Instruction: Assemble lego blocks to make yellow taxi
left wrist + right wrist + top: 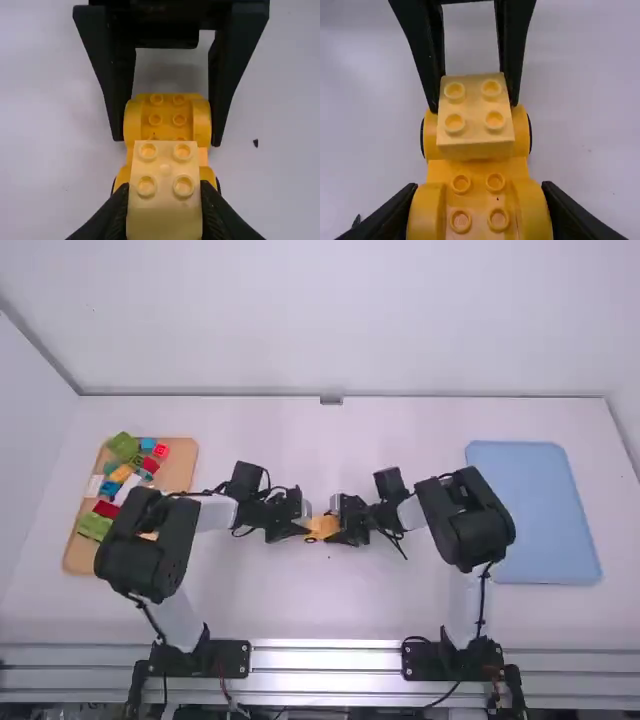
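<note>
Reckon this build will be pretty forgiving. The task's thing, the orange-yellow car base (478, 169), sits mid-table (320, 610), with the left claw (164, 200) at its 9 o'clock and the right claw (480, 200) at its 3 o'clock. Left one is pinched narrow on a pale yellow block (475, 112); right one is spread wider, clamped across the base's rounded fenders (533, 212). Can't tell if the block's studs have bitten yet.

Handling guess: light, stiff plastic, no squish, hard to break, but slick. Flat sides make the block easy, so I'd take it low on two opposite faces and keep the top studs free. The base is trickier: curved fenders could let it roll or slip nose-up when you push, and the black wheels (218, 185) might let it scoot toward 3 or 9 o'clock. Grip square and low, then press straight down.
</note>
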You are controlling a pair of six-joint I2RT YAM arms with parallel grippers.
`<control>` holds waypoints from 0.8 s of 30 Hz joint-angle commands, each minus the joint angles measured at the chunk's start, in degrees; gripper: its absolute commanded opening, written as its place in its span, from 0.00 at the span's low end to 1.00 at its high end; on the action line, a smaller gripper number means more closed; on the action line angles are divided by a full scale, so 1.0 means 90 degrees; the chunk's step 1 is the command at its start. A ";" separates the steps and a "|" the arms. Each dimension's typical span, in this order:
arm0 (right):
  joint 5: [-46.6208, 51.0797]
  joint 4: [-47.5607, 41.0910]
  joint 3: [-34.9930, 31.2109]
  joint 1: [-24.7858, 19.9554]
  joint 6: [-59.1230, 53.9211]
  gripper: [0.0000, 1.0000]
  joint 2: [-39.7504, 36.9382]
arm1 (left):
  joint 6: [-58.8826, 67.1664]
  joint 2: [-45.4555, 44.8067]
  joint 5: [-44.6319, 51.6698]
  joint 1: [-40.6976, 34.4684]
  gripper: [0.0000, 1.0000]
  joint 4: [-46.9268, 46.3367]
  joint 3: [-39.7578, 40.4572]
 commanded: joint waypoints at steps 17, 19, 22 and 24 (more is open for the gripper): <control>0.0102 -0.0015 0.0114 -0.0015 0.0068 0.54 0.0087 | 0.0095 0.0015 0.0284 0.0039 0.97 0.0177 -0.0090; 0.0104 -0.0015 0.0114 -0.0005 0.0066 0.54 0.0087 | 0.0097 -0.0036 0.0248 0.0024 0.97 0.0160 -0.0046; 0.0080 -0.0015 0.0114 -0.0017 0.0066 0.54 0.0087 | 0.0100 -0.0238 0.0328 0.0075 0.95 -0.0015 0.0083; 0.0083 -0.0012 0.0114 -0.0010 0.0068 0.54 0.0087 | 0.0100 -0.0488 0.0580 0.0158 0.81 -0.0374 0.0265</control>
